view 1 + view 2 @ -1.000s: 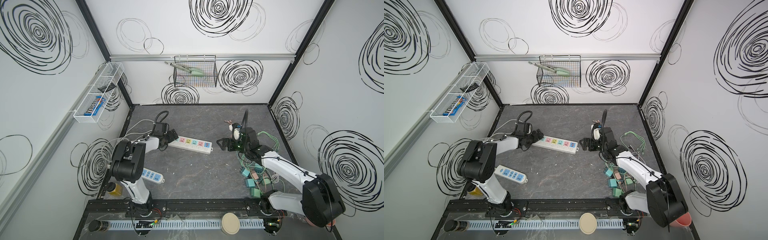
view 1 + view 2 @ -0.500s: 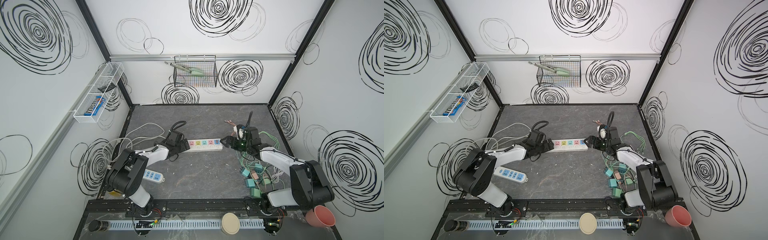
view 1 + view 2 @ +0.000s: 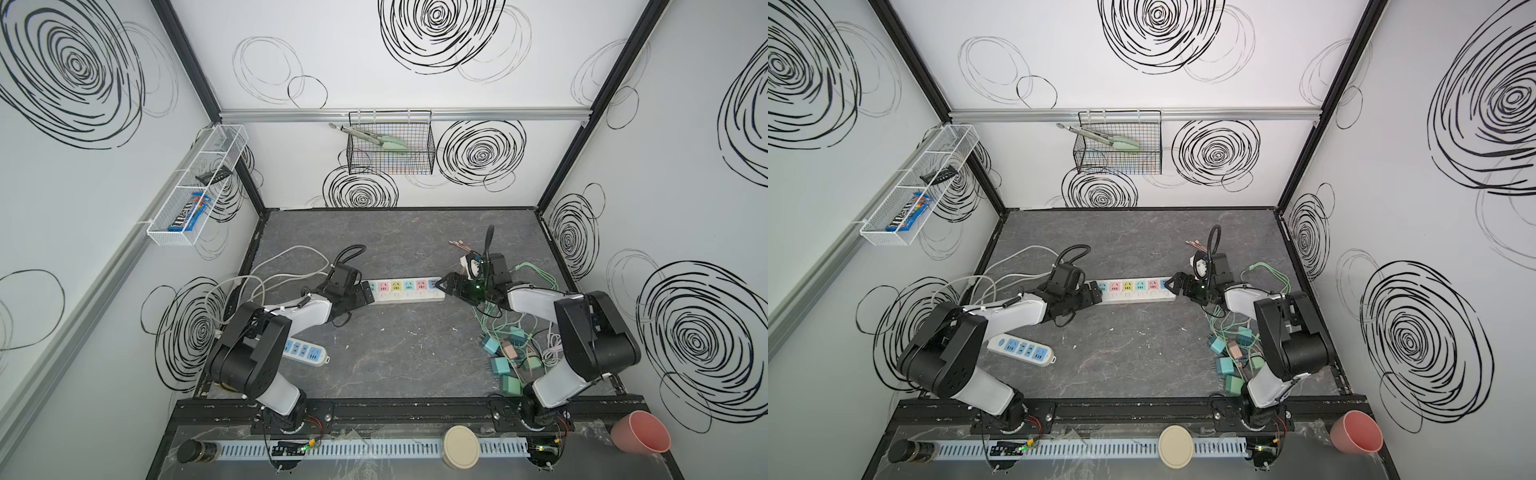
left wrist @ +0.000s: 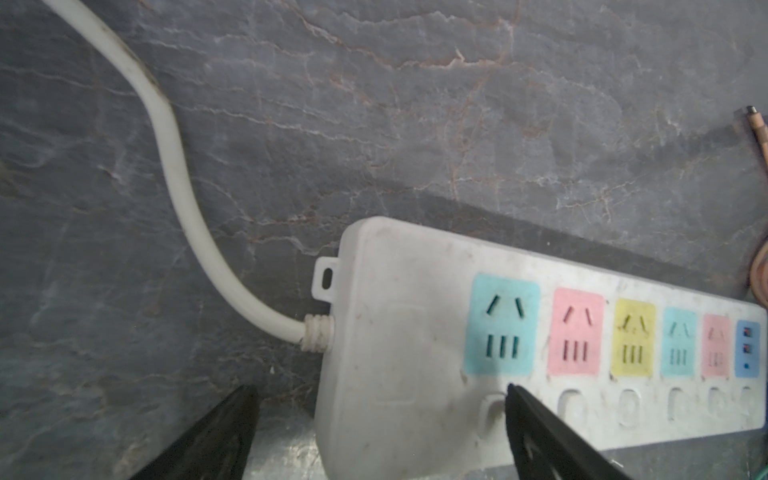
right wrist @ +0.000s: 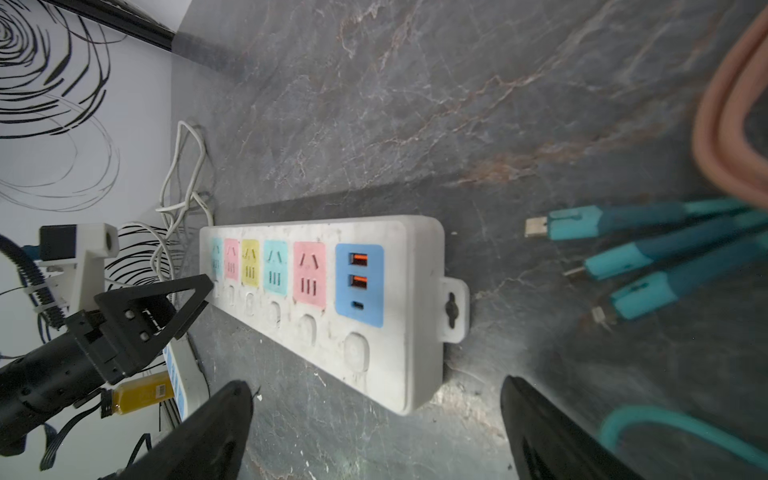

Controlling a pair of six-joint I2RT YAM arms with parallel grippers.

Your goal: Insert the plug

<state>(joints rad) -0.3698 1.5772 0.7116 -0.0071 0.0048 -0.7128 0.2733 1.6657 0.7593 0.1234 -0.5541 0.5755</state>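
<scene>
A white power strip [image 3: 405, 290] [image 3: 1136, 290] with coloured sockets lies level across the table's middle. My left gripper [image 3: 365, 293] [image 3: 1096, 294] is open at its cord end; in the left wrist view the gripper [image 4: 378, 390] straddles that end of the strip [image 4: 415, 332], holding nothing. My right gripper [image 3: 440, 286] [image 3: 1171, 286] is open at the USB end; the right wrist view shows the gripper [image 5: 374, 382] around the strip's [image 5: 324, 270] corner. Several teal and pink plugs [image 3: 505, 361] [image 3: 1229, 359] lie tangled in green cables at the front right.
A second white strip with blue sockets [image 3: 305, 351] [image 3: 1021, 347] lies front left under the left arm. White cords [image 3: 266, 274] loop at the left. Teal USB connectors [image 5: 602, 220] and a pink cable [image 5: 731, 124] lie beyond the strip's end. A pink cup [image 3: 640, 432] stands off the table.
The power strip has shifted right and turned level, my left gripper following at its cord end. My right gripper has come in to its USB end. Both stayed open.
</scene>
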